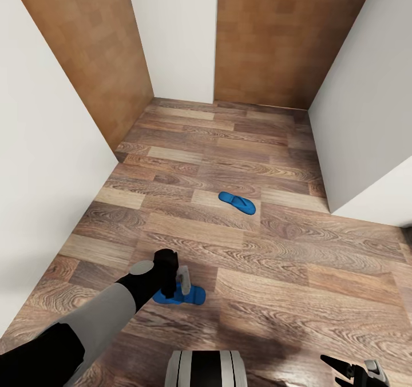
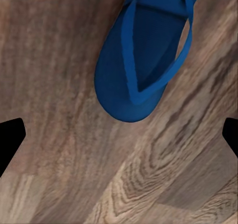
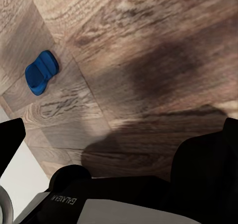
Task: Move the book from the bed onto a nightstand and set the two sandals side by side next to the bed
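Lying flat on the wood-plank floor [image 1: 257,146], the near sandal [image 1: 191,295] sits at about 6 o'clock in the head view, partly beneath the left claw [image 1: 180,281], whose fingers [image 2: 11,144] stand wide apart and hold nothing. The far sandal [image 1: 237,202] lies well apart, toward 12 o'clock. The right claw [image 1: 357,371] shows at 5 o'clock; its opening cannot be told. White walls [image 1: 46,146] and brown doors [image 1: 263,38] surround the floor.

Floor [image 1: 274,295]: wood planks, grained brown, low sheen.
Sandals [image 1: 237,202]: blue, smooth, matt (rubber-like).
Walls [image 1: 51,164]: plain white, matt.
Doors [image 1: 274,38]: brown wood, matt.
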You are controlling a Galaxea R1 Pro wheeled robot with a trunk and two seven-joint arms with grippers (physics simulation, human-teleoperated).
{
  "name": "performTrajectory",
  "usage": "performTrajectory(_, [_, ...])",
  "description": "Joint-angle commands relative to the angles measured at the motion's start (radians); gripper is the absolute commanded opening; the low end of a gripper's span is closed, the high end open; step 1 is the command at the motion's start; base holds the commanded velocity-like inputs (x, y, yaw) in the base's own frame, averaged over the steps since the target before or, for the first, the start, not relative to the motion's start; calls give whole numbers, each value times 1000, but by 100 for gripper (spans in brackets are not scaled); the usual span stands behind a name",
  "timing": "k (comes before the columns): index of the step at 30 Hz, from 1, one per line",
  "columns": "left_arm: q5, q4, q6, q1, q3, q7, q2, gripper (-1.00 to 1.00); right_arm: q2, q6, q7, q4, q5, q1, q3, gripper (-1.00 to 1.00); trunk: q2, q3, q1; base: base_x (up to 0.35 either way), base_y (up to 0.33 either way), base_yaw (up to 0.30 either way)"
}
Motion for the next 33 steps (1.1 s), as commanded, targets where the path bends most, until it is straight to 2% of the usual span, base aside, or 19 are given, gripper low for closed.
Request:
performTrajectory(1, [-8, -1, 3, 0, -2, -6, 0, 100, 0, 6, 1, 0, -3, 0, -1, 100, 0, -1, 0, 0, 0, 0])
performTrajectory(8, [-7, -1, 3, -1, -4, 3, 0, 100, 0, 6, 1, 0, -3, -1, -1, 100, 0, -1, 0, 0, 0, 0])
performTrajectory(33, [-7, -1, 1, -1, -4, 4, -6, 100, 1, 6, 1, 0, -3, 0, -1, 100, -6, -93, 11, 0, 0, 0])
